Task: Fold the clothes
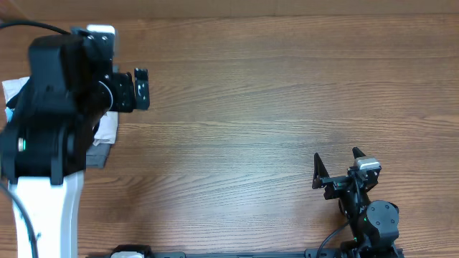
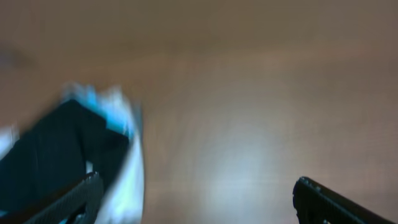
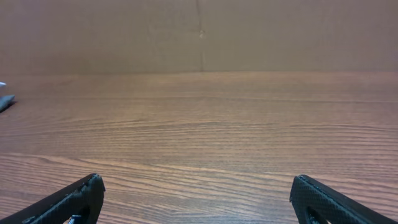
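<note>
In the blurred left wrist view, the black shirt [image 2: 50, 149] lies at the left on a pile, with light-blue and white fabric [image 2: 127, 165] along its right edge. My left gripper [image 2: 196, 199] is open and empty over bare table just right of the pile. In the overhead view it [image 1: 141, 87] points toward the back and down at the far left, and my arm hides the black shirt. My right gripper [image 1: 337, 163] is open and empty near the front right, far from the pile. The right wrist view shows it [image 3: 198, 199] over bare wood.
White garments [image 1: 16, 89] and a grey folded one [image 1: 99, 153] stick out from under the left arm [image 1: 50, 107] at the table's left edge. The wooden table [image 1: 272, 93] stretches to the right. A bit of grey cloth [image 3: 4, 101] shows far left in the right wrist view.
</note>
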`<state>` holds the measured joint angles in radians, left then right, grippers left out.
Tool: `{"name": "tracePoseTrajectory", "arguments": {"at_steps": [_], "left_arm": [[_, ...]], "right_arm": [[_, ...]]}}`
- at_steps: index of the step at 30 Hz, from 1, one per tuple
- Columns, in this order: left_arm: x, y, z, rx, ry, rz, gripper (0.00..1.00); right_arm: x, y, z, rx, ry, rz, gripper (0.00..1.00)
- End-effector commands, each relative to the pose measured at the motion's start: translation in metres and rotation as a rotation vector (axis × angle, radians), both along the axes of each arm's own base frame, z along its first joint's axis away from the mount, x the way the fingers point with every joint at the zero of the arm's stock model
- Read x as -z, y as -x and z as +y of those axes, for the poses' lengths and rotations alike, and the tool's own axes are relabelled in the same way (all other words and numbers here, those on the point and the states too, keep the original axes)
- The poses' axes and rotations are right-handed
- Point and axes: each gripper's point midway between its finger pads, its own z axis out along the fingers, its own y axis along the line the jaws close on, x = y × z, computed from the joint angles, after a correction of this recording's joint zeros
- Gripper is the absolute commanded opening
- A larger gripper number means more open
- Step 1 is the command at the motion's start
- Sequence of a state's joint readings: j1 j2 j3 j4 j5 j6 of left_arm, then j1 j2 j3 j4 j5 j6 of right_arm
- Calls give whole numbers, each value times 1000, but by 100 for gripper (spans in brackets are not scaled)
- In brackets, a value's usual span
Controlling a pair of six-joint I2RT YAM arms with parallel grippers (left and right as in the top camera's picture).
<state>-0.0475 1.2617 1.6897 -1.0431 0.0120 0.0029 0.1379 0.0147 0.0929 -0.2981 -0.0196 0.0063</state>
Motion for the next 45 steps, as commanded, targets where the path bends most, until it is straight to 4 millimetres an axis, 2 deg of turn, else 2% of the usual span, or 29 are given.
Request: {"name": "tracePoseTrajectory", "arguments": {"at_steps": [1, 4, 6, 16, 24, 29, 36, 39, 42, 45], "left_arm": [[-16, 16, -9, 51, 18, -137, 100], [-15, 22, -9, 51, 22, -244, 100], [-6, 30, -8, 52, 23, -299, 100], [81, 83, -13, 110, 12, -412, 100], [118, 106, -12, 111, 13, -546, 100], [137, 110, -15, 129, 18, -605, 100], [189, 103, -23, 170, 40, -583, 100], [206, 100, -27, 191, 48, -564, 100], [218, 98, -31, 210, 54, -562, 100], [218, 97, -30, 207, 54, -560, 100]], "right_arm": [[-3, 0, -1, 4, 0, -18, 100], [-3, 0, -1, 4, 0, -18, 100], [-3, 0, -1, 4, 0, -18, 100], [-3, 0, -1, 4, 0, -18, 100], [-3, 0, -1, 4, 0, -18, 100], [-3, 0, -1, 4, 0, -18, 100], [-3, 0, -1, 4, 0, -18, 100], [-3, 0, -1, 4, 0, -18, 100], [-3, 0, -1, 4, 0, -18, 100], [-3, 0, -1, 4, 0, -18, 100]]}}
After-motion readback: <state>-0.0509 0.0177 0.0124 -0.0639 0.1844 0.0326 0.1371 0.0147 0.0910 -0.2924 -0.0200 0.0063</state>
